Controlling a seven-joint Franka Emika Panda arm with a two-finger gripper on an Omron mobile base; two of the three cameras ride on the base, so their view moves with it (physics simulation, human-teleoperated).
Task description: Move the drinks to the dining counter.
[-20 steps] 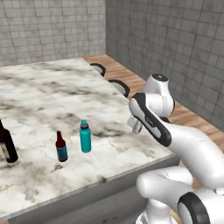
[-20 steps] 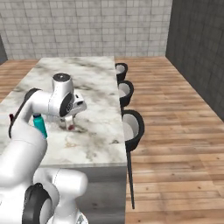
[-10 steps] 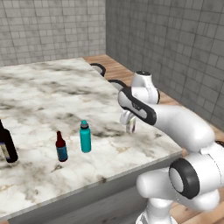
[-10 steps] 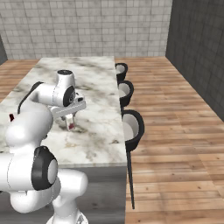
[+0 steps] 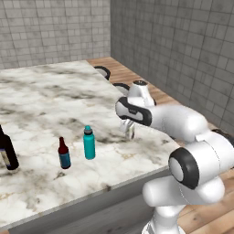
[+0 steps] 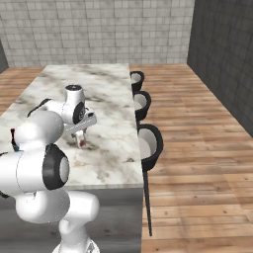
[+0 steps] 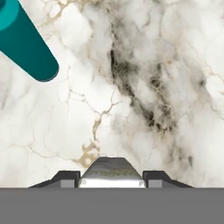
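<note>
Gripping the small pale drink carton, the tool (image 5: 130,132) stands partly closed with the carton's silvery top wedged between its two dark tips in the hand view. It points down at the veined marble of the dining counter (image 5: 41,100), low over the worktop; whether the carton's base already touches the slab I cannot tell. In the right base view the tool (image 6: 81,142) sits near the slab's middle, on the side toward the stools.

Just beyond it on the worktop stands the teal water bottle (image 5: 89,143), upright, with the small brown-red bottle (image 5: 64,153) just beside that, and the tall dark wine bottle (image 5: 6,150) farther off at the view's left edge. Three drinks appear delivered, so I judge the task nearly done: only setting down and releasing the carton remains.
</note>
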